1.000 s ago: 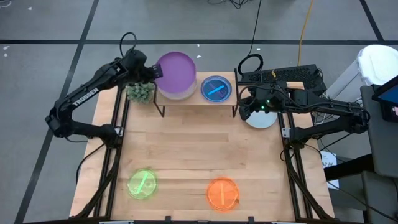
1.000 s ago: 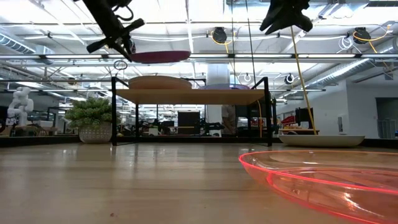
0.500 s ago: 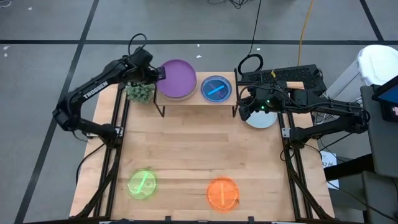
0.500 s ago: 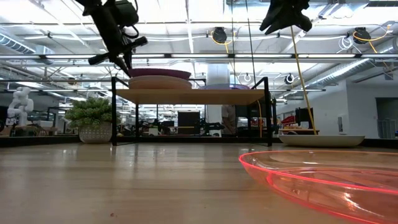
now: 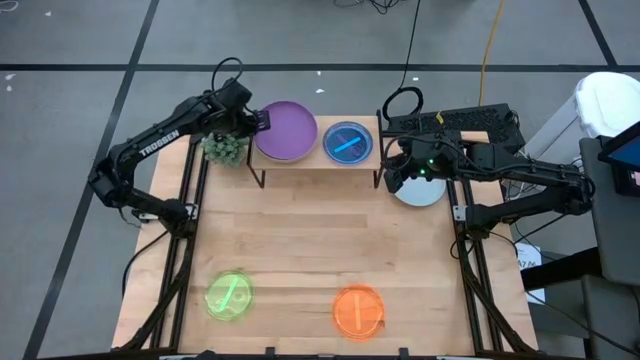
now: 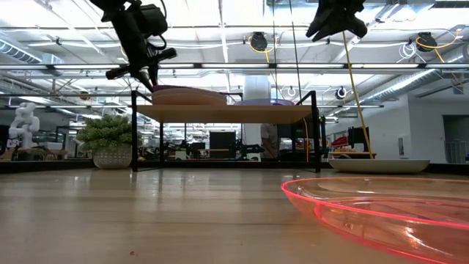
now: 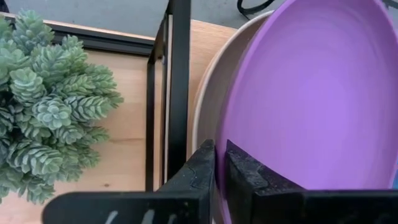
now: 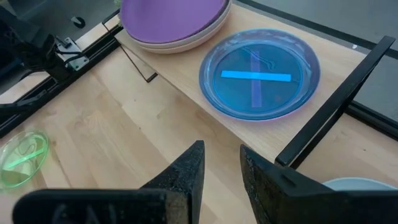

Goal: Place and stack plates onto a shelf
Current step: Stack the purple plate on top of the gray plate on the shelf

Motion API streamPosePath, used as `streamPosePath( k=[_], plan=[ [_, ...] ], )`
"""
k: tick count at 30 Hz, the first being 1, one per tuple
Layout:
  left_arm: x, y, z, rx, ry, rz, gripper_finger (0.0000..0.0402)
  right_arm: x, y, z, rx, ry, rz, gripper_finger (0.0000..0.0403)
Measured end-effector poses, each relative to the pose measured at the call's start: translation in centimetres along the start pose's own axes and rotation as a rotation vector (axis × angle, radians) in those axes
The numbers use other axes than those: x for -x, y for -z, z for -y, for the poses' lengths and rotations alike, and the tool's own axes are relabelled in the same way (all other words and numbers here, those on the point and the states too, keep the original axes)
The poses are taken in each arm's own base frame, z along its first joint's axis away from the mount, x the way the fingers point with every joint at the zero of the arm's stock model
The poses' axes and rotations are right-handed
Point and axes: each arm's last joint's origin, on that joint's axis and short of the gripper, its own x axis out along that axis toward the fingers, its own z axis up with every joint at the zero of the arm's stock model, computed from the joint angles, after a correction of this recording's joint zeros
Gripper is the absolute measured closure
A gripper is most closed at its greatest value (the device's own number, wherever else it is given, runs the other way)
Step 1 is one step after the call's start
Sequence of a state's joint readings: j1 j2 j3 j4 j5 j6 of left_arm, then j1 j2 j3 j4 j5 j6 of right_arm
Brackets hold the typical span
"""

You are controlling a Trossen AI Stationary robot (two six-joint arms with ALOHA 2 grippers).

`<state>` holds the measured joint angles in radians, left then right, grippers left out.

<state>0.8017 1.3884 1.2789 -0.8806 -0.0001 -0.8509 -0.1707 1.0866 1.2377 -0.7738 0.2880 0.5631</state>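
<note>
The purple plate (image 5: 286,130) lies on a pale plate (image 7: 208,93) at the left end of the shelf (image 5: 315,158). My left gripper (image 5: 262,120) is shut on its left rim. A translucent blue plate (image 5: 348,142) lies on the shelf's right half. My right gripper (image 5: 398,178) hangs open to the right of the shelf, above a grey-blue plate (image 5: 424,192) that lies on the table. Nothing is between its fingers (image 8: 189,168). A green plate (image 5: 229,296) and an orange plate (image 5: 357,311) lie near the table's front edge. My left gripper pinches the purple plate's left rim (image 7: 221,149) between its two fingers, one on the plate's inner face and one at the rim's outer side. The fingers come from the table's left, slanting down. The plate rests level on the pale plate (image 6: 189,97) below it.
A small potted succulent (image 5: 226,148) stands just left of the shelf, under my left arm. The shelf's dark legs (image 7: 177,81) stand close by it. Bare wood (image 5: 320,230) stretches across the table's middle. Black gear (image 5: 455,122) sits behind the shelf at the right.
My left gripper has gone down and a little toward the shelf, tipping further downward, with the purple plate. The plate hung above the shelf a second ago and now lies on the pale plate there.
</note>
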Motion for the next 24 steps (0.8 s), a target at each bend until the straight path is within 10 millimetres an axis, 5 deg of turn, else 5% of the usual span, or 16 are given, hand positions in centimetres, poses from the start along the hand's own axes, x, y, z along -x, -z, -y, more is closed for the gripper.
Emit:
streamPosePath(
  k=[13, 24],
  plan=[
    [0.0, -0.02, 0.02, 0.009, 0.002, 0.002, 0.0363, 0.0, 0.0, 0.0, 0.0, -0.001, 0.0, 0.0314],
    [0.49, 0.01, -0.01, 0.007, 0.015, 0.013, 0.0271, 0.0, 0.01, 0.0, -0.024, -0.001, -0.002, 0.0314]
  ],
)
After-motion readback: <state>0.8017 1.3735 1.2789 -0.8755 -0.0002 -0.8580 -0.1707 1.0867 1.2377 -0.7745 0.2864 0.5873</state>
